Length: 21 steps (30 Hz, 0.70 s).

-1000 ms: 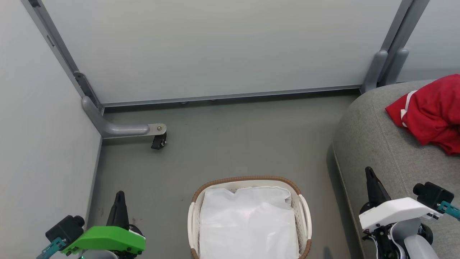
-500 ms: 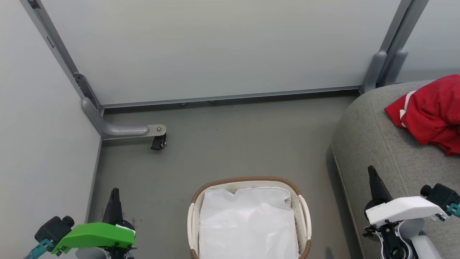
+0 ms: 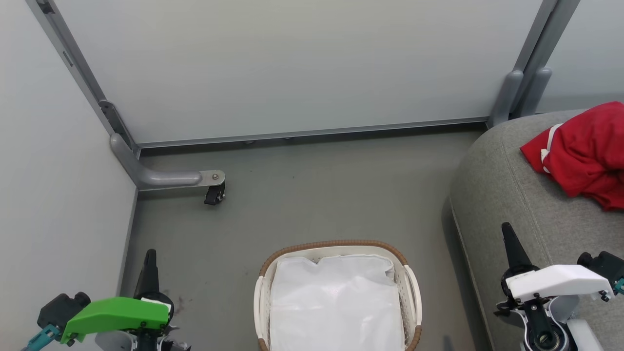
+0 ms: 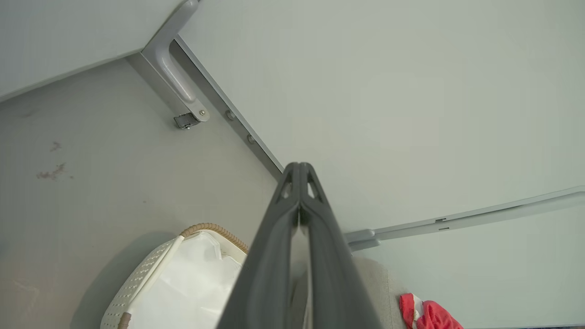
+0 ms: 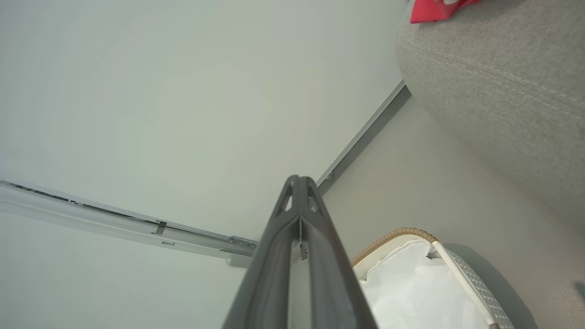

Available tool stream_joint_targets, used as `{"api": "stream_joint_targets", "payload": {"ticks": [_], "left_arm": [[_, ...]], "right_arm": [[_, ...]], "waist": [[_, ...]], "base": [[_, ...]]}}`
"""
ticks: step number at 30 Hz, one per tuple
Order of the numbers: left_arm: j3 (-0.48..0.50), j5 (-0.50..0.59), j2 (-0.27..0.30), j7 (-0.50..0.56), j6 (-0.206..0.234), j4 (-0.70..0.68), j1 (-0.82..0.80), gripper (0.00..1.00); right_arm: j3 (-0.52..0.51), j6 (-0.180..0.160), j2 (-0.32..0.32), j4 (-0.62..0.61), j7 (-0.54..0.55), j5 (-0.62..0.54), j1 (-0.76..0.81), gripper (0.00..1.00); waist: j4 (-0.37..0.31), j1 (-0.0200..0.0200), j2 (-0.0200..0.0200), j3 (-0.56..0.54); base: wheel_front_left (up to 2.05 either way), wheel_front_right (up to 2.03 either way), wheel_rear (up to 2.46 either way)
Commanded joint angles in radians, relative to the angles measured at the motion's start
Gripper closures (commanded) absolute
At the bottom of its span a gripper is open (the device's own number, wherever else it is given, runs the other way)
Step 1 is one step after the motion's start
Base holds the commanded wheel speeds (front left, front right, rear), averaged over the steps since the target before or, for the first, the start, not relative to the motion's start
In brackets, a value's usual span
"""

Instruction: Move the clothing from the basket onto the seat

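Observation:
The red clothing (image 3: 582,153) with white trim lies bunched on the grey seat (image 3: 507,195) at the right; it peeks into the left wrist view (image 4: 427,315) and the right wrist view (image 5: 436,8) too. The basket (image 3: 336,245) with its brown rim stands on the floor at bottom centre, holding a plain white sheet (image 3: 336,304). My left gripper (image 3: 149,256) is shut and empty at the lower left, left of the basket. My right gripper (image 3: 507,229) is shut and empty over the seat's front edge, below the clothing. Both wrist views show the fingers (image 4: 299,183) (image 5: 299,192) pressed together.
Pale partition panels close off the back and left. A grey panel foot with a black caster (image 3: 214,194) juts onto the floor at left. Two grey posts (image 3: 524,90) stand at the back right corner. Bare grey floor (image 3: 317,190) lies between basket and panels.
Both grippers have edged outward in the head view, still shut. The clothing, basket and seat have stayed put.

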Motion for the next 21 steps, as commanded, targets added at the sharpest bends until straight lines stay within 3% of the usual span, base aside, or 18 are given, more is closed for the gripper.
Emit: {"api": "stream_joint_targets", "payload": {"ticks": [1, 21], "left_arm": [[0.009, -0.025, 0.003, 0.006, -0.005, -0.012, -0.025, 1.0], [0.044, -0.197, 0.004, 0.057, -0.018, -0.03, -0.034, 1.0]], "right_arm": [[-0.004, 0.0, -0.007, -0.015, 0.006, 0.026, 0.004, 1.0], [-0.017, -0.001, -0.008, -0.04, 0.057, 0.22, 0.013, 1.0]], "waist": [[0.0, 0.0, 0.0, 0.0], [-0.003, 0.0, 0.0, -0.005]], "base": [[0.0, 0.0, 0.0], [0.0, 0.0, 0.0]]}}
